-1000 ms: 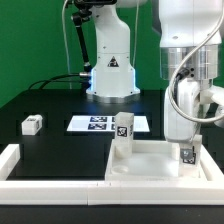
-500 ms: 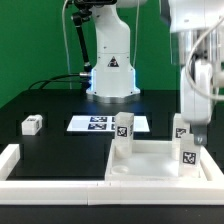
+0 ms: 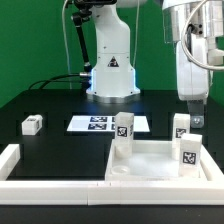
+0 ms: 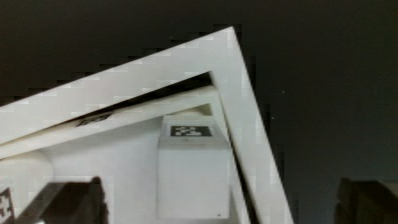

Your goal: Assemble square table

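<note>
White square table slab (image 3: 165, 163) at frame lower right carries three upright legs (image 3: 122, 133); the tool (image 3: 194, 114), risen since a second ago, hangs empty, apparently open; fourth leg (image 3: 32, 124) awaits.

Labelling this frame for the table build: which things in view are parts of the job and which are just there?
Job:
- white plastic square slab with raised rim
- three white tagged block legs standing on it
- loose white block leg on the black table
- pincer

Not job:
- flat white marker board
- long low white border rail
</note>
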Tool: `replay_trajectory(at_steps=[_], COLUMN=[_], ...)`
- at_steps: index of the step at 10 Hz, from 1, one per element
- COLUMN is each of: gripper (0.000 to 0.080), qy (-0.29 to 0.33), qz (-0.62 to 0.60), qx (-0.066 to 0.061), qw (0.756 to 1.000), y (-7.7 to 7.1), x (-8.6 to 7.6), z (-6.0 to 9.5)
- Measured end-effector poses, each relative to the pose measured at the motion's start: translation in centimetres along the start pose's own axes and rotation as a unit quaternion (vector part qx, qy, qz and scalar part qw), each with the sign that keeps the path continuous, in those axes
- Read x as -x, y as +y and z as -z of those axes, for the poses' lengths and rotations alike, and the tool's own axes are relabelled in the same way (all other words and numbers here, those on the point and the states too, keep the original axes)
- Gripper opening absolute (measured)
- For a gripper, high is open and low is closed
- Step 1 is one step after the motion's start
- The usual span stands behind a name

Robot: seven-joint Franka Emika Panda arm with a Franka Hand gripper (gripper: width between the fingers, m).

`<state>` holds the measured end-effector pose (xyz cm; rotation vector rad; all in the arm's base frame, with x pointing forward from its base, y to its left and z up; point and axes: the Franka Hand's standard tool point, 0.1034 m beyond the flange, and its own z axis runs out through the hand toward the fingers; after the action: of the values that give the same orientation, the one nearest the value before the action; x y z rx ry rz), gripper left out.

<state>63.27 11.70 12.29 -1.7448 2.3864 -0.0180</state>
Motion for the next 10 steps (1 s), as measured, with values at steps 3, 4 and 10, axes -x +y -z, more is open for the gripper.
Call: replay_trajectory(at_steps=[3,4,10], gripper=[0.0649,0.0649,0.0649], qy=[0.001,0.001,0.007], qz=[0.000,0.001,0.258], qx=[0.001,0.001,-0.007], qw=[1.000,1.000,0.966], y=[0.0,0.1,1.5], x=[0.0,0.0,-6.5], z=[-0.1,-0.1,2.3])
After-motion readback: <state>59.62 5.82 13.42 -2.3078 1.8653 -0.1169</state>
